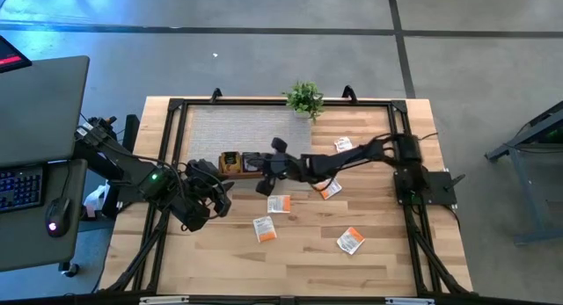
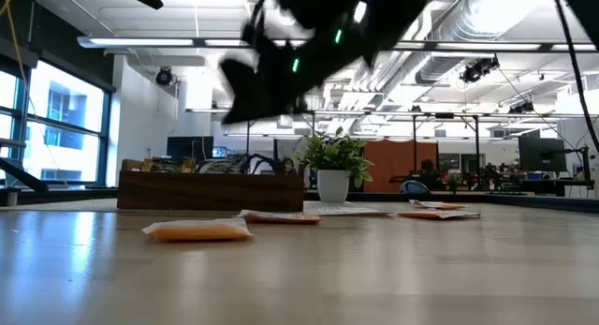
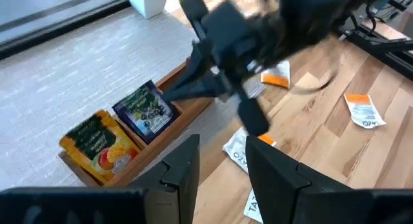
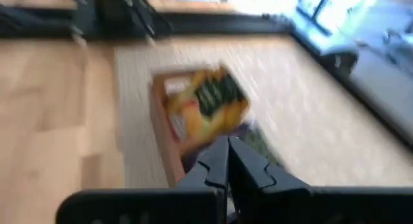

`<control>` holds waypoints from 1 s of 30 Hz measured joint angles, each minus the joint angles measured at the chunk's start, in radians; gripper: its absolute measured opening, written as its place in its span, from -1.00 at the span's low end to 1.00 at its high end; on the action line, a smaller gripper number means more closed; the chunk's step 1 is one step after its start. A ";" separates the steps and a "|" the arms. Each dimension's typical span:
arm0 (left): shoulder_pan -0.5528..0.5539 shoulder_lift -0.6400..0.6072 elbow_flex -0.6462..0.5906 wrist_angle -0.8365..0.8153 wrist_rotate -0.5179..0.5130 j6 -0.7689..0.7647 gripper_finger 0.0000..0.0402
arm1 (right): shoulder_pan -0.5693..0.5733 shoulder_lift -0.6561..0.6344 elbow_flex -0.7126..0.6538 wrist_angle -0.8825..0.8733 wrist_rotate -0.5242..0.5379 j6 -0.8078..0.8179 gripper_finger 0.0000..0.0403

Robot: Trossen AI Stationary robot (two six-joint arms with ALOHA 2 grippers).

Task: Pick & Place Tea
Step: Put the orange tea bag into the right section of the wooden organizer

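Brown wooden tray (image 1: 239,163) stands near the middle of the light wooden desk (image 1: 299,261), at the edge of a grey mat (image 1: 246,127); in the left wrist view it holds two upright tea sachets, one orange-and-yellow (image 3: 97,145) and one dark with purple print (image 3: 146,112). Five orange-and-white sachets lie flat on the bare desk: one (image 1: 279,204) just in front of the tray, one (image 1: 264,228) nearer the front edge, one (image 1: 350,241) toward the right front, one (image 1: 330,189) beside the right arm, and one (image 1: 342,144) behind that arm. The right claw (image 1: 264,184) reaches across to the tray's right end; in its wrist view the fingertips (image 4: 227,161) meet, closed with nothing visible between them. The left claw (image 1: 222,195) waits near the tray's left front, its fingers (image 3: 184,164) parted and empty. A small potted plant (image 1: 304,98) stands at the desk's far edge.
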 joint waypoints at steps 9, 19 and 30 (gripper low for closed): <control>-0.001 0.025 0.000 0.003 0.009 0.015 -0.38 | 0.061 -0.325 0.004 -0.402 0.106 -0.113 -0.99; 0.000 0.030 0.000 0.000 0.027 0.011 -0.38 | 0.138 -0.754 -0.539 -0.305 0.172 0.080 -0.98; 0.001 0.017 0.000 0.079 -0.042 0.011 -0.38 | -0.045 -0.980 -0.836 -0.037 0.109 -0.055 -0.74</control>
